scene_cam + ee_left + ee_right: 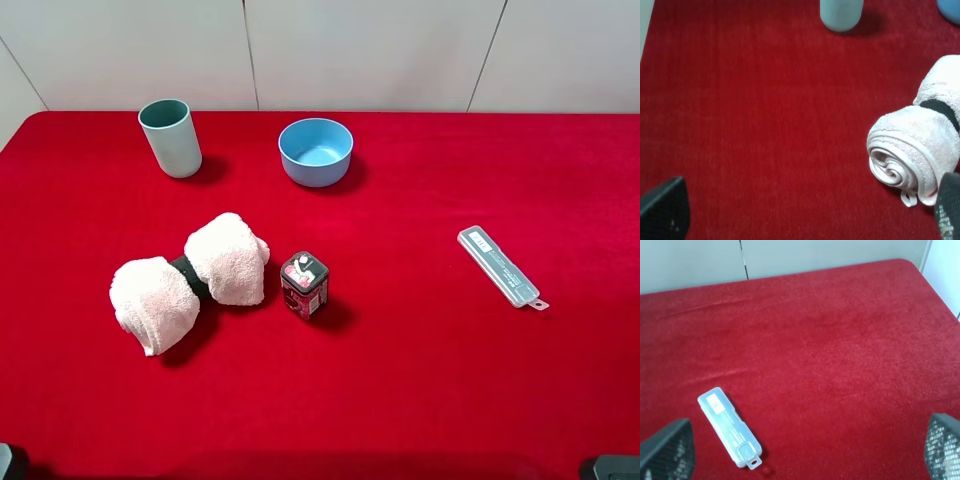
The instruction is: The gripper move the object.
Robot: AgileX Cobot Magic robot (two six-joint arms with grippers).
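Red worktop (420, 400), five items on it, one of each.

1x tin (305, 285): dark, red-pink patterned sides, black lid with white label. Upright, roughly centre of the worktop, slightly left of middle. Just beside the right end of the towel roll; can't tell if they touch. Nothing gripping it.

1x pink towel roll (188, 281): two bulging ends with a black band round the middle, lying diagonally left of the tin. Left wrist view shows its spiral end face.

1x grey-green cup (170, 138): upright, back left.

1x blue bowl (316, 151): back centre, well apart from the cup.

1x long clear plastic case (503, 267): flat on the right side, diagonal, well apart from everything else.

Two grippers, both at the near edge, barely showing in the high view.
Left gripper (805, 220): fingers spread wide, nothing between them, over bare cloth near the towel roll.
Right gripper (805, 455): fingers spread wide, empty, with the clear case lying near one finger (667, 450), not touching.
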